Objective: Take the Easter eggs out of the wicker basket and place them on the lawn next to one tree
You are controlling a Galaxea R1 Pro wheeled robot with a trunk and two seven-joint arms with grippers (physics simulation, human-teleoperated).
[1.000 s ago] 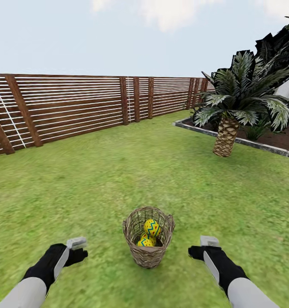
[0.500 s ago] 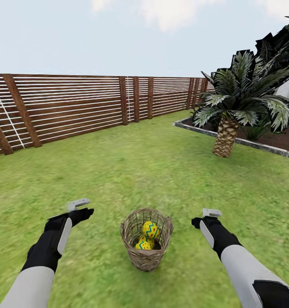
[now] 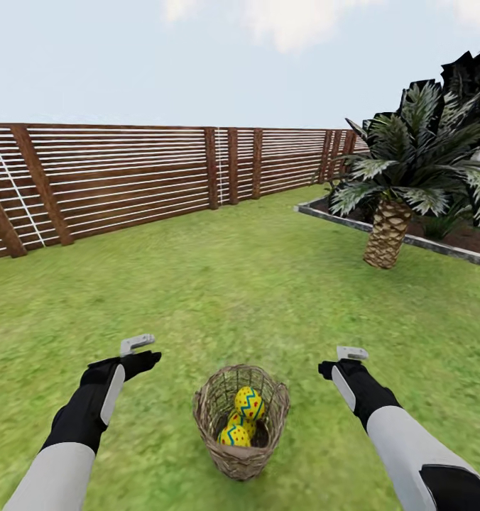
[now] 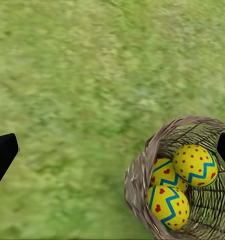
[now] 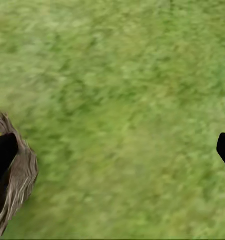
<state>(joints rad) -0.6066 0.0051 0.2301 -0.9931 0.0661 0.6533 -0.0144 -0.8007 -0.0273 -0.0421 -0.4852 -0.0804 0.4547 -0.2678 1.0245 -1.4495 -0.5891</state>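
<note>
Both grippers, left (image 3: 142, 350) and right (image 3: 345, 358), are held apart, moved forward; the basket (image 3: 241, 420) is drawn nearer at six o'clock, eggs (image 3: 249, 402) reachable.

Illumination is bright, even and diffuse under a pale sky with soft clouds; no single light source is evident. No sharp cast shadows fall on the lawn (image 3: 254, 284); shading is limited to the basket (image 3: 241, 419) interior and the dark palm (image 3: 410, 163) fronds. No glare. The head view is sharp, with fine aliasing on the fence (image 3: 126, 177) slats. In both wrist views the grass texture is smeared and soft between and beyond the jaws.
</note>
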